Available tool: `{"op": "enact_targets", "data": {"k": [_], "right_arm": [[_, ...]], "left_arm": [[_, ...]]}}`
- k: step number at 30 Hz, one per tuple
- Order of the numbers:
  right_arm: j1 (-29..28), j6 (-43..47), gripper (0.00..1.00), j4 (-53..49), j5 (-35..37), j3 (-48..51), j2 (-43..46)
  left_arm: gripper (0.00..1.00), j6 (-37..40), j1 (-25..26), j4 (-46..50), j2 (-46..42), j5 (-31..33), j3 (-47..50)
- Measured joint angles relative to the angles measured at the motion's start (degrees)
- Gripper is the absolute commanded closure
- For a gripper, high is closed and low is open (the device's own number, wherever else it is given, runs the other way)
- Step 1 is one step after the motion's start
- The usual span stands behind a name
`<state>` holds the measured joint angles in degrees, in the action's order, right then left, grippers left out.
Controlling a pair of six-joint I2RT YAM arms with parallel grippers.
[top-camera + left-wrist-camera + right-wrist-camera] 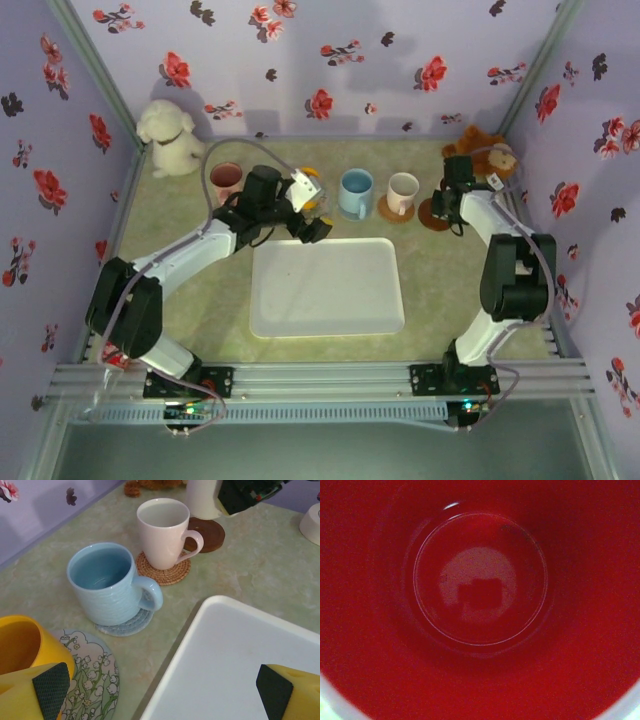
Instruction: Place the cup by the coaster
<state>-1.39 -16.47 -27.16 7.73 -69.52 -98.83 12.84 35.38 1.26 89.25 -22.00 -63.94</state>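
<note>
My right claw (241, 495) is closed down narrow. On the left wrist feed it sits right at the top of the cup (202, 500), so I judge it is pinching the cup's wall at the rim, though its fingers are hidden from me. Its own camera looks straight down into the cup: glossy red inside, a pale rim at the corners.

The cup is cream outside and stands at the far part of the brown coaster (207, 536). I cannot tell whether its foot rests there or hangs just above.

I take it for glazed ceramic: stiff, fairly heavy for a two-finger pinch, slick and liable to chip if it drops. A grip over the wall, one finger inside and one outside, looks soundest. I see no handle on it from here.

Just beside it, a pink mug (162, 532) stands on a woven coaster (165, 574). Next comes a blue mug (107, 587) on a grey coaster (131, 626).

My left claw (162, 695) is spread wide and holds nothing. It hovers over the corner of the tray (240, 650), with a yellow cup (20, 645) on a floral coaster (97, 675) against its left finger.

I can read no brand, label or lettering anywhere; the floral coaster carries only a printed pattern.
</note>
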Motion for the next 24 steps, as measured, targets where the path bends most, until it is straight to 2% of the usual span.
{"op": "enact_targets", "data": {"k": [11,24], "right_arm": [[0.0,1.1,1.0,1.3,1.3,-4.6,-8.2],[-0.4,1.4,1.0,1.6,2.0,-5.5,-10.5]], "left_arm": [[0.01,0.0,0.0,0.1,1.4,0.6,-0.4],[0.01,2.7,0.0,2.5,1.7,1.5,-1.9]]}}
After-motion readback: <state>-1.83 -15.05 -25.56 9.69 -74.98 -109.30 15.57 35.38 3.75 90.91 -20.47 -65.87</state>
